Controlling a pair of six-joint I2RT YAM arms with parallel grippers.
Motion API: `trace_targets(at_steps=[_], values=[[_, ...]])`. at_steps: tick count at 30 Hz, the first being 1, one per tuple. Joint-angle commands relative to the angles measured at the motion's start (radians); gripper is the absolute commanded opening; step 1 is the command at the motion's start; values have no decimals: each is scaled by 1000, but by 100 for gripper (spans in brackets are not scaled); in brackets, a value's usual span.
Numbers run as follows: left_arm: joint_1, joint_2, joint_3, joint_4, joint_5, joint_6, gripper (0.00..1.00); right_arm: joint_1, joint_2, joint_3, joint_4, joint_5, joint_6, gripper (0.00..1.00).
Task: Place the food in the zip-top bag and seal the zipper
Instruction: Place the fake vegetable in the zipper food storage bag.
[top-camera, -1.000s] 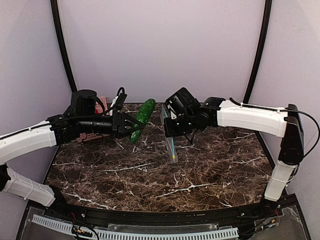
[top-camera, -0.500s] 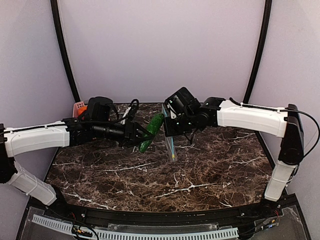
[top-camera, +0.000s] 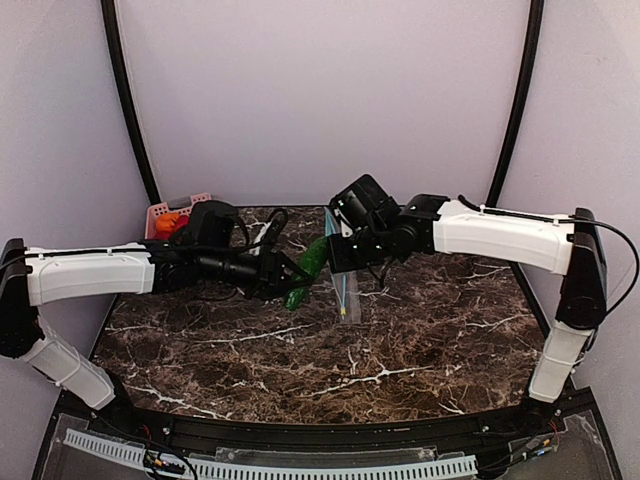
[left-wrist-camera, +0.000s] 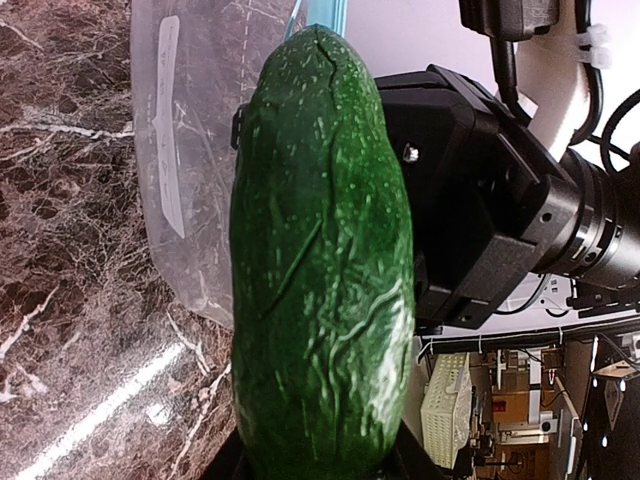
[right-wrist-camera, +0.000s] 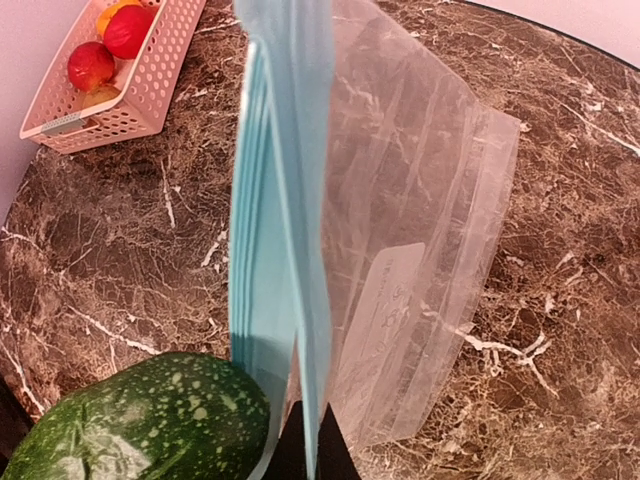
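- Cucumber (top-camera: 305, 270), dark green with pale flecks and a wrinkled skin, is held off the worktop (top-camera: 350, 370) near the middle of its far edge, slanting up toward the right.
- The left gripper (top-camera: 287, 281) has it by the lower end, jaws partly apart and pressed against its sides. In the left wrist view only the edges of the fingers show under the cucumber.
- The right gripper (top-camera: 339, 265) faces it from the right. Its jaws are fully closed, pinching the zipper (right-wrist-camera: 285, 200), the teal-blue strip along one edge of the zip-top bag (right-wrist-camera: 420, 220).
- The bag is held edge-on with the zipper side uppermost. Its clear body slopes down toward the worktop just right of the middle of the far edge, but I cannot tell whether its lower end rests there.
- A small white label (right-wrist-camera: 385, 300) sits on the clear side of the bag.
- The upper tip of the cucumber is just beside the zipper, on the strip's left side. I cannot tell whether it has entered the bag's mouth.
- A pink slotted basket (right-wrist-camera: 130, 110) stands at the far left corner of the worktop, well apart from the bag.
- Small round fruits (right-wrist-camera: 90, 65) lie inside it, two red, one orange and one yellowish.
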Motion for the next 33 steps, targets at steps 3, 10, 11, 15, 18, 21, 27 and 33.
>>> trace_targets(at_steps=[3, 10, 11, 15, 18, 21, 27, 33], values=[[-4, 1, 6, 11, -37, -15, 28, 11, 41, 59, -17, 61, -25, 0], [-4, 27, 20, -83, -95, 24, 28, 31, 65, 90, -34, 88, -36, 0], [-3, 31, 18, -86, -101, 22, 28, 35, 68, 95, -36, 95, -35, 0], [-2, 31, 5, -77, -151, 5, 28, 54, 79, 100, -42, 121, -33, 0], [-2, 37, 4, -61, -161, -7, 28, 65, 89, 104, -42, 119, -31, 0], [1, 54, 6, -20, -150, -16, 28, 76, 101, 113, -38, 109, -34, 0], [23, 76, 23, 17, -104, -27, 28, 91, 107, 106, -28, 88, -30, 0], [41, 103, 42, 8, -112, -28, 28, 103, 101, 90, 2, 72, -32, 0]])
